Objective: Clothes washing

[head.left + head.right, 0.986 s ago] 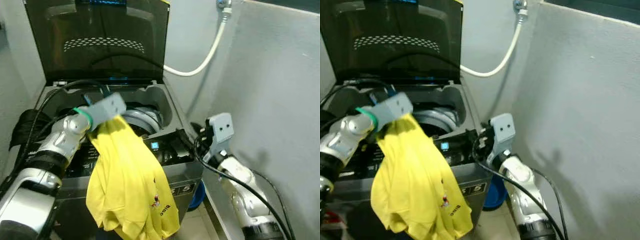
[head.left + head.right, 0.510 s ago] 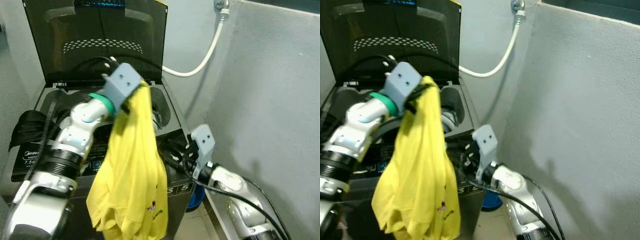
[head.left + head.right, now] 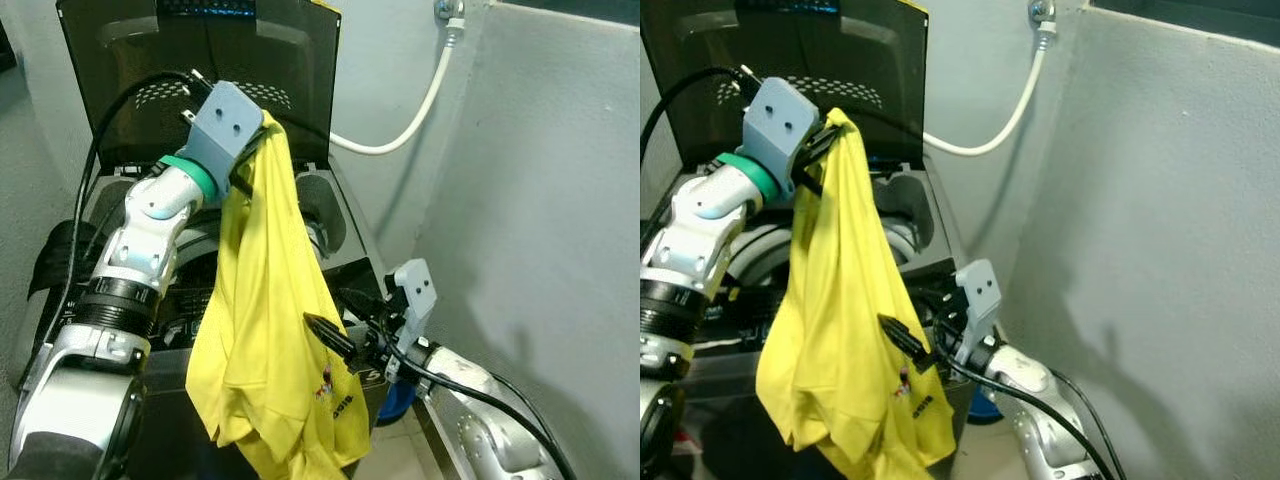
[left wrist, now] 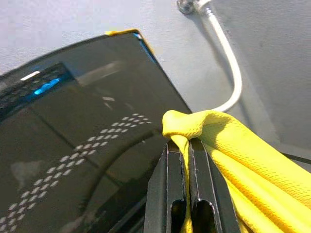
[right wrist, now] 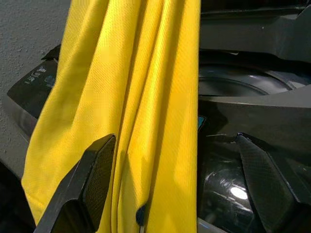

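A yellow shirt hangs in a long fold in front of the open top-loading washing machine. My left gripper is raised above the drum, in front of the dark lid, and is shut on the shirt's top bunch. My right gripper reaches in from the right at the machine's front edge. It is open, its fingers spread wide, with the hanging cloth between them. The drum opening lies behind the cloth.
A white hose runs from a wall tap down behind the machine. A grey wall stands close on the right. A black garment lies on the machine's left side. A blue object sits on the floor by the machine.
My left arm has lifted the yellow shirt higher, up in front of the lid. My right gripper has moved left to the shirt's lower part, its fingers now around the cloth.
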Motion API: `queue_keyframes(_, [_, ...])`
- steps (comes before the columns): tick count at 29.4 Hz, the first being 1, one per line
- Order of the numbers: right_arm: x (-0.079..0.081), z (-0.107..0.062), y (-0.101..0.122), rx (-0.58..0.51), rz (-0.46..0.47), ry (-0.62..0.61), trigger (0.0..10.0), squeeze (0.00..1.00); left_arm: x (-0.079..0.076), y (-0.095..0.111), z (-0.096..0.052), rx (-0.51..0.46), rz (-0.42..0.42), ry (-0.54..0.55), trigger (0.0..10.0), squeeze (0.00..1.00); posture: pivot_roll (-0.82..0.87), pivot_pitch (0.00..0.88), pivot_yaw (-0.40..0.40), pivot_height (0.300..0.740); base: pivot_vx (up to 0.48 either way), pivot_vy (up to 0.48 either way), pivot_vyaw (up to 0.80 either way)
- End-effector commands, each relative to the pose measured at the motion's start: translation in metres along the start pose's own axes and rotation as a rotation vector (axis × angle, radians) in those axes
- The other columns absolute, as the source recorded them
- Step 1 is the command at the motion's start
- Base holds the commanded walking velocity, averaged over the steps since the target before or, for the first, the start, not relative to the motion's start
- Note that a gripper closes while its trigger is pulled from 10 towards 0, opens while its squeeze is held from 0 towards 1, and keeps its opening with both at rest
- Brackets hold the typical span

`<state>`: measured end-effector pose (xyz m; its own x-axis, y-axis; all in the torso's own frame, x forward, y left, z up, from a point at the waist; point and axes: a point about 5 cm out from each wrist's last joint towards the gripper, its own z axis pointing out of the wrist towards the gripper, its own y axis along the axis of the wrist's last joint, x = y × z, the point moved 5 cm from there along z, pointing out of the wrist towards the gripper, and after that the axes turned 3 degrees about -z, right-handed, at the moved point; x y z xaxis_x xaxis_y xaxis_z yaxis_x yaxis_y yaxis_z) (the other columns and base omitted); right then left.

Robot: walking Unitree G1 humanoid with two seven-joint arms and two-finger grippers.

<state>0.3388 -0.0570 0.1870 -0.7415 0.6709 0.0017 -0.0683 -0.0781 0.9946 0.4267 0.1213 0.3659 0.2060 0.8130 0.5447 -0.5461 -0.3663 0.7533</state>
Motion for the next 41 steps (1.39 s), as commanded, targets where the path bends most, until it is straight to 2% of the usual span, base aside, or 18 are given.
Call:
queue_keyframes(1, [-0.004,-0.005,-0.002,0.01,-0.001,-0.027,10.0,0.29,-0.006,0.0,0.001,0.001,0.01,-0.021,10.0,0.0,-0.05,0.033,0.047,0.74,0.0,0.0,0.0])
queue_keyframes(2, [-0.005,-0.006,-0.001,0.008,-0.005,-0.038,10.0,0.0,-0.008,-0.001,0.003,0.002,0.01,-0.028,10.0,0.0,-0.05,0.038,0.058,0.74,0.0,0.0,0.0])
queue_keyframes(7, [-0.009,-0.01,0.004,-0.003,-0.001,-0.063,10.0,0.0,-0.016,0.0,0.007,-0.003,0.016,-0.056,10.0,0.0,-0.06,0.048,0.074,0.74,0.0,0.0,0.0])
queue_keyframes(12, [-0.005,-0.012,0.005,-0.001,0.01,-0.056,10.0,0.0,-0.02,0.001,0.008,-0.007,0.012,-0.072,10.0,0.0,-0.06,0.051,0.079,0.74,0.0,0.0,0.0])
queue_keyframes(13, [-0.001,-0.013,0.003,0.003,0.02,-0.04,10.0,0.26,-0.02,0.0,0.007,-0.006,0.009,-0.073,10.0,0.0,-0.06,0.049,0.08,0.74,0.0,0.0,0.0])
queue_keyframes(14, [0.005,-0.014,0.002,-0.002,0.062,-0.012,10.0,1.0,-0.021,0.0,0.006,-0.004,0.004,-0.076,10.0,0.0,-0.07,0.048,0.089,0.74,0.0,0.0,0.0])
queue_keyframes(20, [0.016,-0.021,0.001,-0.01,0.152,0.058,10.0,1.0,-0.028,0.004,0.009,-0.023,-0.004,-0.106,10.0,0.0,-0.06,0.044,0.088,0.74,0.0,0.0,0.0])
queue_keyframes(24, [0.021,-0.023,-0.002,0.017,0.134,0.092,10.0,1.0,-0.027,0.007,0.01,-0.035,-0.022,-0.108,10.0,0.0,-0.08,0.047,0.096,0.74,0.0,0.0,0.0])
queue_keyframes(28, [0.022,-0.022,-0.013,0.064,0.074,0.088,10.0,1.0,-0.028,0.011,0.013,-0.051,-0.061,-0.105,10.0,0.0,-0.08,0.052,0.089,0.74,0.0,0.0,0.0])
queue_keyframes(34, [0.022,-0.02,-0.015,0.07,0.064,0.083,10.0,1.0,-0.03,0.012,0.012,-0.057,-0.077,-0.113,10.0,0.0,-0.08,0.052,0.09,0.74,0.0,0.0,0.0])
queue_keyframes(36, [0.016,-0.014,-0.019,0.084,0.02,0.032,10.0,1.0,-0.035,0.015,0.01,-0.068,-0.09,-0.165,10.0,0.0,-0.08,0.051,0.091,0.74,0.0,0.0,0.0])
queue_keyframes(39, [0.01,-0.012,-0.021,0.089,0.002,-0.005,10.0,1.0,-0.039,0.018,0.009,-0.076,-0.094,-0.205,10.0,0.0,-0.08,0.049,0.088,0.74,0.0,0.0,0.0])
queue_keyframes(41, [0.0,-0.01,-0.026,0.108,-0.008,-0.066,10.0,1.0,-0.047,0.021,0.007,-0.086,-0.101,-0.262,10.0,0.0,-0.08,0.049,0.083,0.74,0.0,0.0,0.0])
